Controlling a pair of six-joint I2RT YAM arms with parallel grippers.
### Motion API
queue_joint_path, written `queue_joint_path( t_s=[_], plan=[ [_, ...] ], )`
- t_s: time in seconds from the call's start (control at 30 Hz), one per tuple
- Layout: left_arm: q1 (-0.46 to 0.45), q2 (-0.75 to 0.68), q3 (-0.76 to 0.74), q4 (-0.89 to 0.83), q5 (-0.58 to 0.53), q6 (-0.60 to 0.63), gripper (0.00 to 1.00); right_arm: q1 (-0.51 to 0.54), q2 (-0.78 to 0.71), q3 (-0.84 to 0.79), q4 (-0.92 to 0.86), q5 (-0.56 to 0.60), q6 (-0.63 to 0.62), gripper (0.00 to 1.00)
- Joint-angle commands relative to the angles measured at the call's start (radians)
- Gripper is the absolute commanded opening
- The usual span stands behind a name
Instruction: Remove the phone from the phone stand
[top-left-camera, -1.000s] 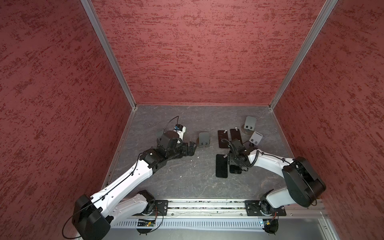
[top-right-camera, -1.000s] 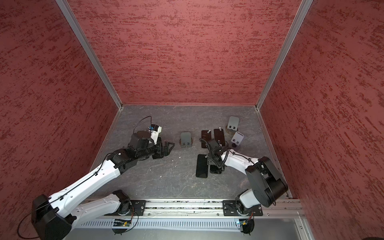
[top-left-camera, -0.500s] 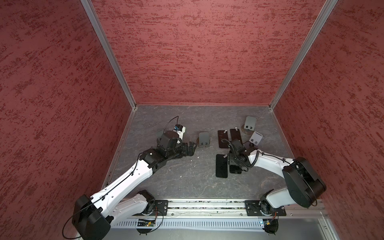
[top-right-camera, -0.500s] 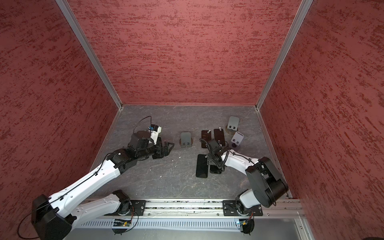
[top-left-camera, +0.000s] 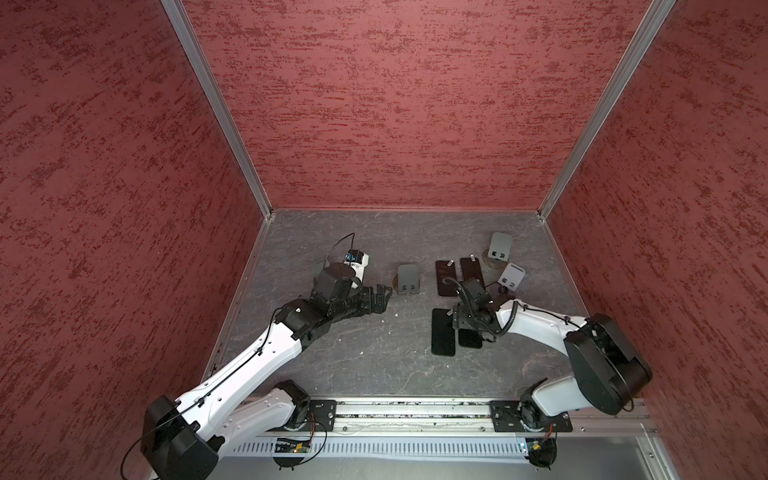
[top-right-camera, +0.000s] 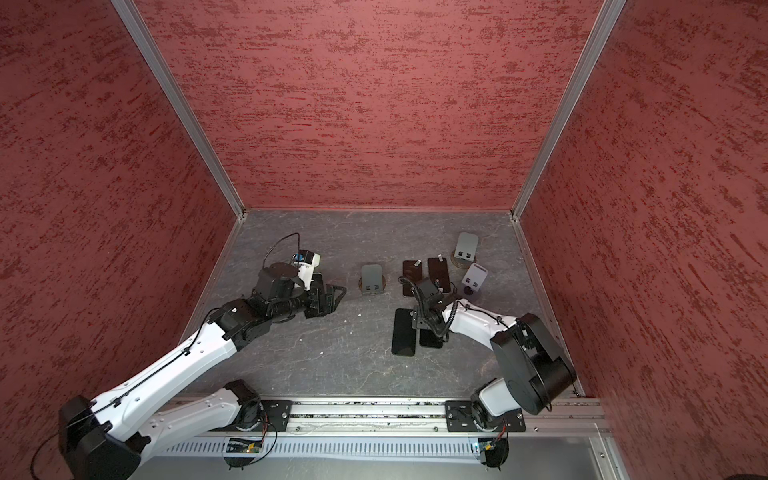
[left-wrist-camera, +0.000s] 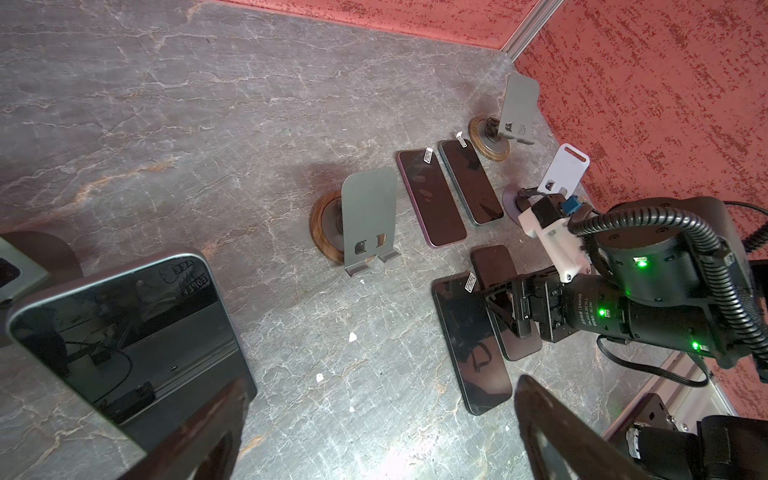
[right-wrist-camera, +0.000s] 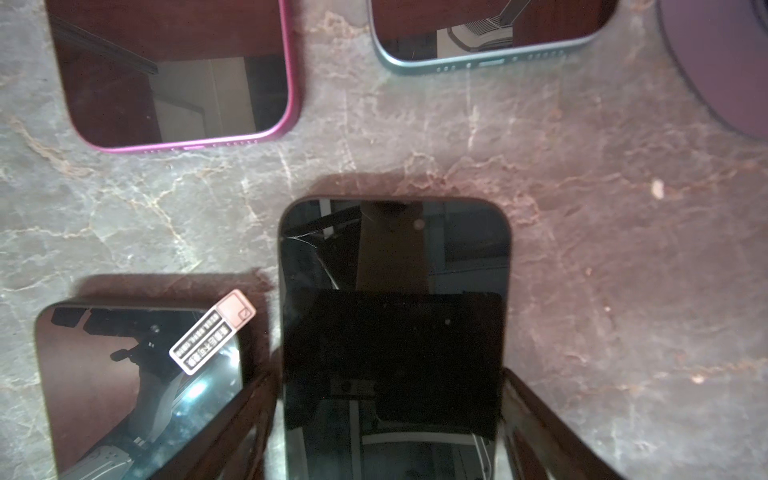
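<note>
Left claw (left-wrist-camera: 380, 386) is waiting wide open beside the phone (left-wrist-camera: 124, 332) on its phone stand (left-wrist-camera: 35, 266)

At full spread, this claw is gripping nothing. The phone is leaning tilted back on the phone stand and is showing only in the left wrist view. There one of the claw's fingers (left-wrist-camera: 208, 432) is overlapping the phone's near corner, so the phone is sitting just beside the claw, off to its flank and not between the jaws. Judging by the layout, that flank is the left-wall side, where the left arm (top-left-camera: 266, 353) is hiding the phone in both top views. Its long axis is running out of frame, so I cannot tell it.

The right claw (right-wrist-camera: 386, 374) is working well apart across the desk (left-wrist-camera: 208, 124). It is straddling the long edges of a black phone (right-wrist-camera: 395, 270) that is lying flat, and its jaws are appearing to stand just clear of it. The left arm is therefore the nearer one, and it is probably needing to swing sideways toward the phone before closing.

Against a second ago, both arms are sitting where they were; only the right claw's jaws are standing wider
</note>
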Motion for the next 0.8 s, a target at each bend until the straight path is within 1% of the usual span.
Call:
queue_joint_path(
  t_s=[0.0,0.2,0.23,0.27,0.3,0.43,0.57,0.77],
  plan=[
    [0.005,-0.010,0.000,-0.005,-0.012,0.013,1.00,-0.007,0.060,-0.053,-0.043,-0.097,0.016,0.84],
    [0.006,-0.005,0.001,-0.014,-0.017,0.013,0.99,-0.007,0.019,-0.031,-0.067,-0.058,0.003,0.91],
    [0.006,-0.005,0.004,-0.016,-0.019,0.013,1.00,-0.008,0.006,-0.025,-0.076,-0.044,0.001,0.93],
    [0.006,-0.006,0.003,-0.017,-0.027,0.010,0.99,-0.007,-0.005,-0.019,-0.089,-0.028,-0.002,0.98],
    [0.006,-0.007,0.004,-0.021,-0.043,0.004,0.99,-0.007,-0.016,-0.009,-0.104,-0.010,-0.006,0.99],
    [0.009,-0.016,0.003,-0.030,-0.072,-0.005,1.00,-0.007,-0.066,0.029,-0.153,0.039,-0.021,0.99],
    [0.009,-0.024,0.004,-0.035,-0.061,-0.005,1.00,-0.007,-0.119,0.064,-0.184,0.069,-0.029,0.99],
    [0.009,-0.021,0.014,-0.069,-0.069,-0.008,1.00,-0.006,-0.196,0.104,-0.178,0.071,-0.051,0.99]
  ],
)
